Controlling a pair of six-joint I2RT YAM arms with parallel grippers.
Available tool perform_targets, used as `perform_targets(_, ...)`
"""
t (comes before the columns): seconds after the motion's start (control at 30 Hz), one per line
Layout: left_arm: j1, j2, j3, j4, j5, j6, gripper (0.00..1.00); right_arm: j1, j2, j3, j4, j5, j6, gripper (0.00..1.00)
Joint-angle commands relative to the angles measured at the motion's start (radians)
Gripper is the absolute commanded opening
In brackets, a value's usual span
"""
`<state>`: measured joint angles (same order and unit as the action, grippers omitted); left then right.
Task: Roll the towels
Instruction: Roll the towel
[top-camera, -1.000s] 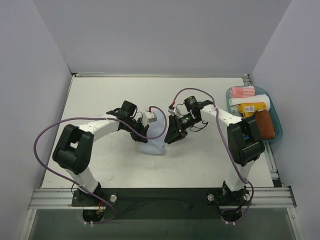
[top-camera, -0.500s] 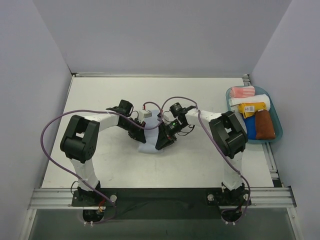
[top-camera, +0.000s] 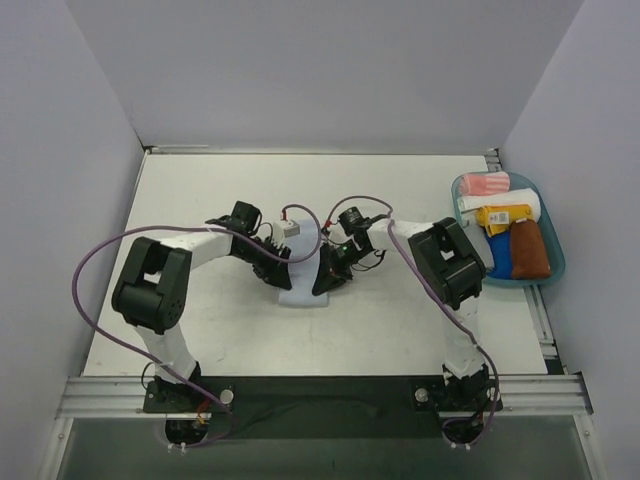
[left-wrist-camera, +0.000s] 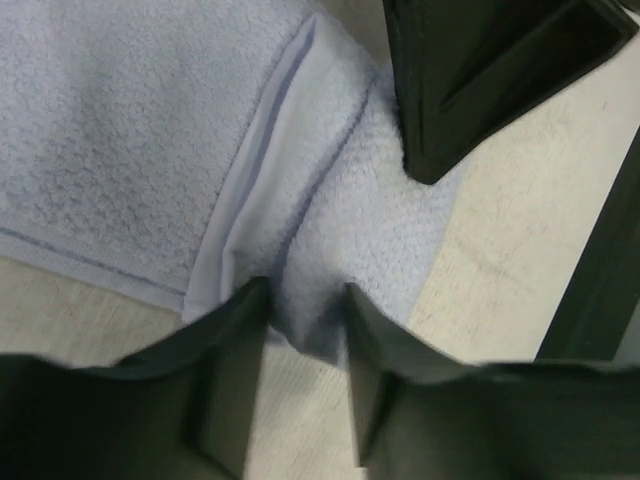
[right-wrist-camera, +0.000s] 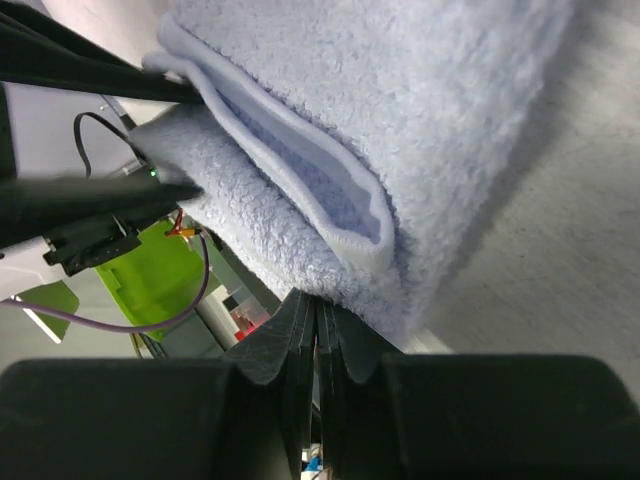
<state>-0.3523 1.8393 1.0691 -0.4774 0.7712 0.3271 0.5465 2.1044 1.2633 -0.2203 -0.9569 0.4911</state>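
Note:
The light-blue towel (top-camera: 303, 272) lies folded on the white table, between my two grippers. My left gripper (top-camera: 281, 268) is at its left side. In the left wrist view its jaws (left-wrist-camera: 300, 300) stand apart, with a fold of the towel (left-wrist-camera: 120, 130) between the tips. My right gripper (top-camera: 326, 277) is at the towel's right side. In the right wrist view it (right-wrist-camera: 316, 305) is shut, pinching the lower edge of the folded towel (right-wrist-camera: 420, 100). The rust-brown towel (top-camera: 530, 250) lies in the teal tray (top-camera: 553, 225) at the right.
The tray also holds a pink-and-white striped cloth (top-camera: 485, 184), a white roll (top-camera: 500, 203), a yellow cloth (top-camera: 503, 216) and a blue cloth (top-camera: 500, 256). Grey walls enclose the table on three sides. Purple cables loop from both arms.
My right gripper has moved left up to the towel and shut on its edge. My left gripper's jaws have come apart. The towel has shifted slightly left.

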Motion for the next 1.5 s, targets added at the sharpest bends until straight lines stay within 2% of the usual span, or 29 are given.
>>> perform_targets(0.0, 0.012, -0.17, -0.032, 0.016, -0.026, 0.059, 0.54, 0.012, 0.031, 0.025, -0.091, 0.148, -0.04, 0.04)
perform_targets(0.1, -0.02, -0.294, -0.055, 0.019, -0.098, 0.165, 0.65, 0.02, 0.034, 0.03, -0.122, 0.178, -0.059, 0.04)
perform_targets(0.13, -0.039, -0.322, -0.063, 0.016, -0.168, 0.194, 0.66, 0.021, 0.037, 0.039, -0.129, 0.184, -0.066, 0.04)
perform_targets(0.23, -0.183, -0.403, -0.107, 0.008, -0.307, 0.315, 0.68, 0.024, 0.045, 0.056, -0.155, 0.195, -0.074, 0.05)
perform_targets(0.27, -0.226, -0.41, -0.118, 0.007, -0.405, 0.34, 0.68, 0.024, 0.046, 0.059, -0.157, 0.196, -0.074, 0.06)
perform_targets(0.3, -0.3, -0.411, -0.133, 0.005, -0.443, 0.375, 0.68, 0.024, 0.048, 0.062, -0.16, 0.192, -0.072, 0.06)
perform_targets(0.5, -0.468, -0.336, -0.149, 0.048, -0.634, 0.449, 0.67, 0.02, 0.069, 0.08, -0.171, 0.155, -0.072, 0.08)
perform_targets(0.77, -0.514, -0.232, -0.207, 0.14, -0.743, 0.497, 0.66, -0.008, 0.104, 0.091, -0.174, 0.106, -0.062, 0.11)
perform_targets(0.83, -0.516, -0.195, -0.213, 0.158, -0.763, 0.504, 0.62, -0.007, 0.109, 0.093, -0.174, 0.093, -0.059, 0.13)
perform_targets(0.87, -0.516, -0.183, -0.215, 0.158, -0.763, 0.506, 0.59, -0.008, 0.109, 0.093, -0.172, 0.087, -0.059, 0.13)
perform_targets(0.9, -0.514, -0.166, -0.216, 0.158, -0.763, 0.506, 0.47, -0.008, 0.109, 0.091, -0.174, 0.086, -0.06, 0.14)
perform_targets(1.0, -0.508, -0.157, -0.206, 0.126, -0.721, 0.503, 0.22, -0.016, 0.091, 0.09, -0.172, 0.072, -0.071, 0.17)
perform_targets(1.03, -0.504, -0.155, -0.193, 0.062, -0.69, 0.504, 0.12, -0.02, 0.077, 0.093, -0.172, 0.06, -0.074, 0.21)
perform_targets(1.1, -0.476, -0.144, -0.146, -0.056, -0.561, 0.506, 0.01, -0.048, 0.057, 0.096, -0.177, 0.053, -0.098, 0.22)
perform_targets(1.17, -0.449, -0.127, -0.112, -0.127, -0.428, 0.5, 0.0, -0.077, 0.002, 0.091, -0.192, 0.069, -0.149, 0.22)
perform_targets(1.23, -0.413, -0.112, -0.068, -0.213, -0.359, 0.487, 0.0, -0.123, -0.067, 0.091, -0.217, 0.105, -0.198, 0.19)
perform_targets(1.27, -0.401, -0.091, -0.055, -0.242, -0.33, 0.484, 0.0, -0.135, -0.093, 0.103, -0.262, 0.127, -0.274, 0.19)
perform_targets(1.4, -0.338, -0.025, 0.028, -0.401, -0.152, 0.484, 0.0, -0.181, -0.269, 0.081, -0.306, 0.269, -0.429, 0.2)
perform_targets(1.47, -0.306, 0.029, 0.083, -0.441, -0.112, 0.481, 0.0, -0.2, -0.378, 0.068, -0.316, 0.349, -0.474, 0.22)
